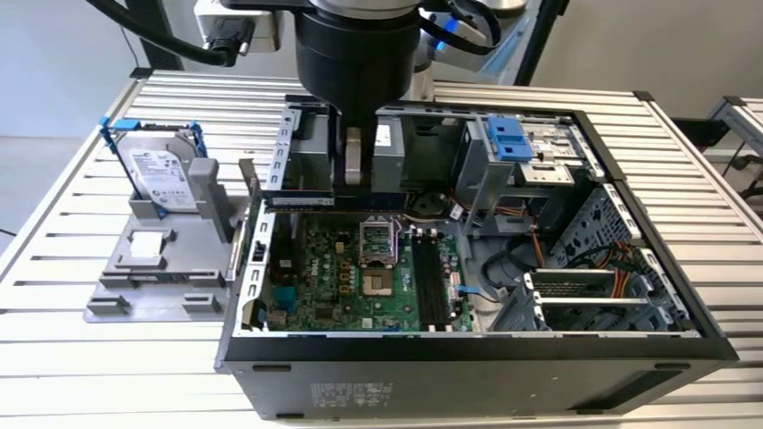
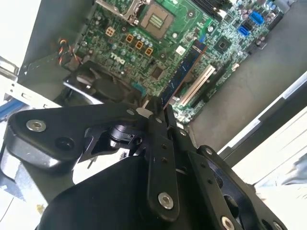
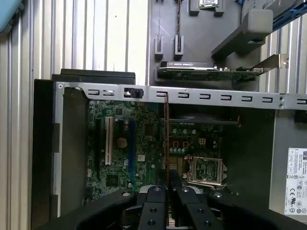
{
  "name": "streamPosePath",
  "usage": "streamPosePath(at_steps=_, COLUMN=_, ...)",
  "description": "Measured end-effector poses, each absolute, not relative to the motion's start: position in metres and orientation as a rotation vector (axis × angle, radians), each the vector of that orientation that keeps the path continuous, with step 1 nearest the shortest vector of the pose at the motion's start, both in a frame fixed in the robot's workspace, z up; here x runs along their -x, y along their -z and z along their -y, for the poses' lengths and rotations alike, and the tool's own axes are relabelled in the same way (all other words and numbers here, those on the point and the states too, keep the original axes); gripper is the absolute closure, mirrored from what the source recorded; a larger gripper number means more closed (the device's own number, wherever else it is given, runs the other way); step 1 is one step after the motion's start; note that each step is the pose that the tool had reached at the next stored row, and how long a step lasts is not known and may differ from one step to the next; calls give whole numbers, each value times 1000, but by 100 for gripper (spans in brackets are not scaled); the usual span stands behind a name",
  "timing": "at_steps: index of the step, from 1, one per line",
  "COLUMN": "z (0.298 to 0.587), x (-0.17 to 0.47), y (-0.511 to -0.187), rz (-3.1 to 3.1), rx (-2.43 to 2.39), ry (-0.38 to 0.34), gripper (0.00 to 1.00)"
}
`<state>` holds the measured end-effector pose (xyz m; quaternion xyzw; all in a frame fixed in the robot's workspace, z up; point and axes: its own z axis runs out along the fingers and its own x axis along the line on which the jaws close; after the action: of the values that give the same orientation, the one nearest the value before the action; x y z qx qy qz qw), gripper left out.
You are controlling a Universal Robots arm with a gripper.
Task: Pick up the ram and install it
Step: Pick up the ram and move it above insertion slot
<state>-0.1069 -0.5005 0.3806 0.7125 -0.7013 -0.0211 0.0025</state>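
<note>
My gripper (image 1: 354,181) hangs over the back part of the open computer case (image 1: 477,344) and is shut on the ram (image 1: 307,194), a long thin dark stick lying level across the case. In the first wrist view the ram (image 3: 166,139) shows edge-on, reaching out from between my fingertips (image 3: 166,184) over the green motherboard (image 3: 144,158). In the second wrist view the ram (image 2: 184,72) runs away from the shut gripper (image 2: 156,108). The long black memory slots (image 1: 431,277) lie lower on the motherboard (image 1: 339,268), to the exterior view's right of the processor socket (image 1: 378,241).
A silver hard drive in a blue frame (image 1: 161,170) stands in a grey holder (image 1: 149,268) at the exterior view's left of the case. A drive cage with a blue latch (image 1: 515,143) and loose cables (image 1: 537,250) fill the case's right side. The case stands on a slatted metal table (image 1: 120,357).
</note>
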Motion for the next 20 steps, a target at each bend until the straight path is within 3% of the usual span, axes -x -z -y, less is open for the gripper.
streamPosePath(at_steps=20, z=500, x=54, y=-381, rz=2200, rx=-2235, ry=66, gripper=100)
